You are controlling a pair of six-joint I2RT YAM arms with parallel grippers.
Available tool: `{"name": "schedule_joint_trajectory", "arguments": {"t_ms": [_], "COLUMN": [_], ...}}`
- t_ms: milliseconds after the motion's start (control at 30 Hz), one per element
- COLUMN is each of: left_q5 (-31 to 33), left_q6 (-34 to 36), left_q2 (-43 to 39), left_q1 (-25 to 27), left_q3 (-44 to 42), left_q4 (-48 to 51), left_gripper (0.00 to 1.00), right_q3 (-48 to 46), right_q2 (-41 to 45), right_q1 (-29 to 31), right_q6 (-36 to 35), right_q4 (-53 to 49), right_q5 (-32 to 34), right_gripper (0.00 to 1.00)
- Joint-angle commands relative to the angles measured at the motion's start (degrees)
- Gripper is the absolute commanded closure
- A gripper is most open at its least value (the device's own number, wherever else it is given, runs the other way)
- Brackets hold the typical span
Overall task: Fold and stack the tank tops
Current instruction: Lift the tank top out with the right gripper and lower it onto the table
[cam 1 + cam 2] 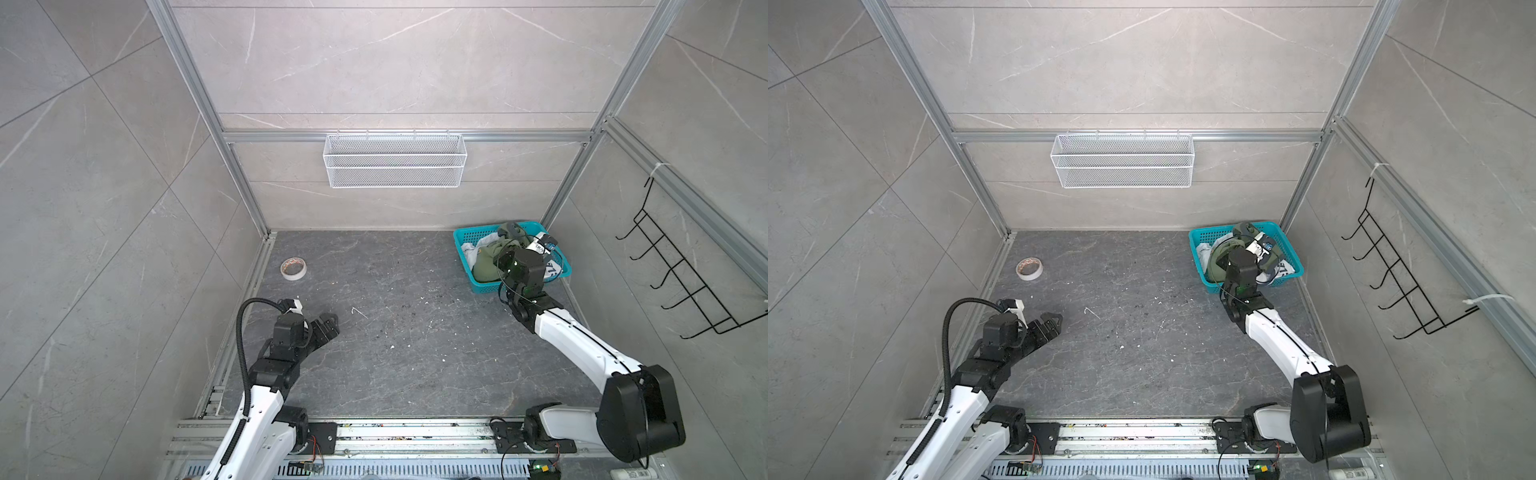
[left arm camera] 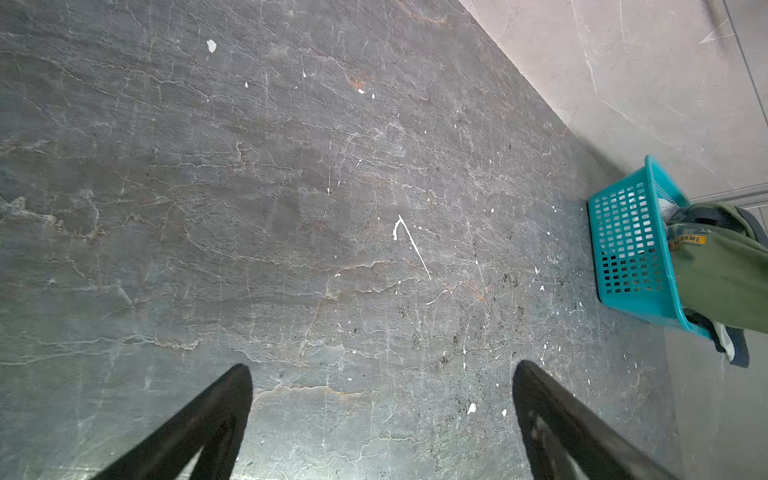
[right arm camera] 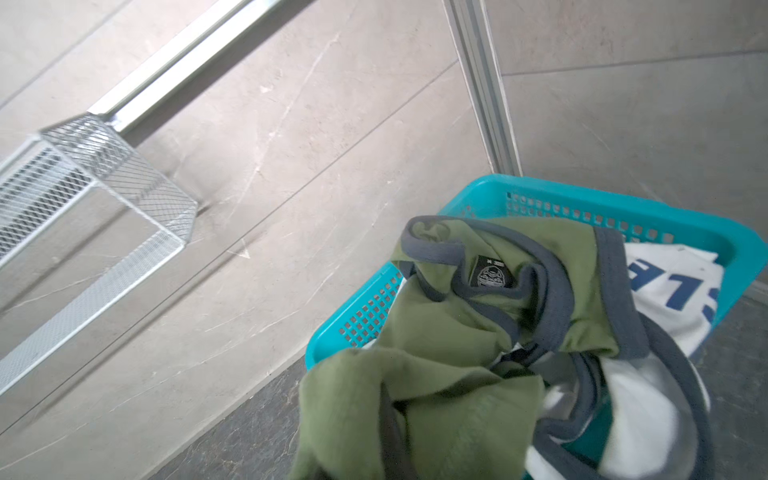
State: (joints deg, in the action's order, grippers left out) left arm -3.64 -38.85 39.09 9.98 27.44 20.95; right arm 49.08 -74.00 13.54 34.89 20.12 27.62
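Pinched the olive tank top (image 3: pixel 457 395) in the closed right gripper (image 1: pixel 511 232) above the teal basket (image 3: pixel 685 220), white tank top (image 3: pixel 648 365) inside (partly under the olive). Spread the left gripper (image 2: pixel 382 368) wide, empty, over the floor (image 2: pixel 291 208), tape roll (image 1: pixel 293 268) well apart.

Plastic basket (image 1: pixel 467 237), right of centre at the table's (image 1: pixel 395 332) far edge, holds the upper tank top (image 1: pixel 486 268) heaped on the lower tank top (image 1: pixel 482 243). Tape roll (image 1: pixel 293 268) lies left of centre. Wire-mesh basket (image 1: pixel 395 160) hangs on the back wall, above.
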Motion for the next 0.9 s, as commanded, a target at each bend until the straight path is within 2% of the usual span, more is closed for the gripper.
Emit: {"name": "schedule_joint_trajectory", "arguments": {"t_ms": [0,200,433,567,733,800,867], "left_q5": [-1.23,-1.90,-2.85,-2.95,-1.96,-1.25,-0.30], "left_q6": [0.25,-0.09,-0.25,-0.24,0.22,0.25,-0.11], "left_q2": [0.01,0.63,0.73,0.72,0.47,-0.12,-1.07], "left_q1": [-0.08,-0.11,-0.07,-0.08,-0.14,-0.05,-0.10], "left_q3": [-0.18,-0.18,0.60,1.43,2.88,3.32,3.70], "left_q4": [-2.19,-3.01,-2.82,-2.41,-0.99,-0.39,0.34], "left_gripper": [0.00,0.00,0.00,0.00,0.00,0.00,0.00], "right_q3": [1.96,12.29,34.20,46.13,56.41,58.59,59.28], "right_q2": [5.06,7.64,3.77,1.16,-2.97,-5.21,-8.00], "right_q1": [2.43,7.32,15.40,23.46,39.46,43.39,45.47], "right_q6": [-3.69,-11.31,-23.09,-30.02,-41.01,-40.99,-37.37], "right_q4": [0.81,-4.74,-13.11,-17.93,-21.21,-24.22,-28.94], "right_q5": [4.34,4.43,0.14,-1.30,-0.50,-0.90,-2.44], "right_gripper": [0.98,0.99,0.99,1.00,1.00,1.00,0.98]}}
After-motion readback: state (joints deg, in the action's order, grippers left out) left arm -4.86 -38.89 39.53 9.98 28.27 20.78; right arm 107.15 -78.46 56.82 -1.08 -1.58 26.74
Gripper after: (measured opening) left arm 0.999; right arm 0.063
